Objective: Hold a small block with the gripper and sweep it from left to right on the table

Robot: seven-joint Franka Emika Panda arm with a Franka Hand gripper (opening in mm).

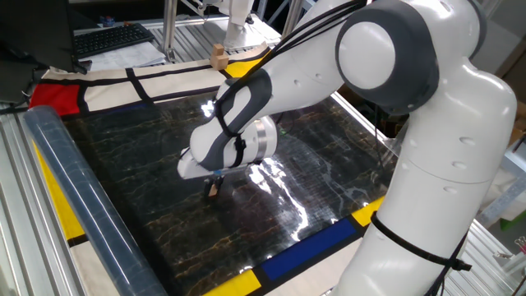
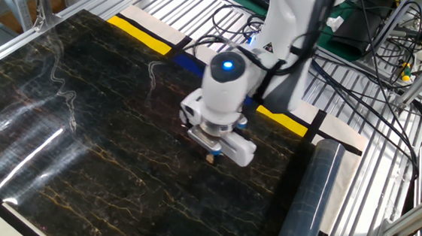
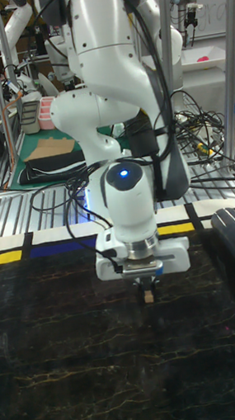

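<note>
Our end effector (image 3: 147, 287) points straight down over the glossy black marble-patterned table (image 1: 148, 156), its two dark fingers drawn narrow around the small block (image 3: 148, 297), a tiny light-tan wooden cube pinched between the tips. We see the cube at or just above the dark sheet; whether it touches the surface we cannot tell. In one fixed view the small block (image 1: 211, 189) sits under the white wrist, toward the middle of the sheet, on the side nearer the grey roll (image 1: 82, 214) that lies along the yellow border. In the other fixed view the end effector (image 2: 212, 156) and the small block (image 2: 211, 159) stand nearer the sheet's edge by that same roll (image 2: 306, 208). A blue light glows on the white arm (image 2: 227, 85) just above the wrist. A larger tan wooden block (image 1: 218, 56) rests well apart, beyond the far border of the table, near a white pedestal.
</note>
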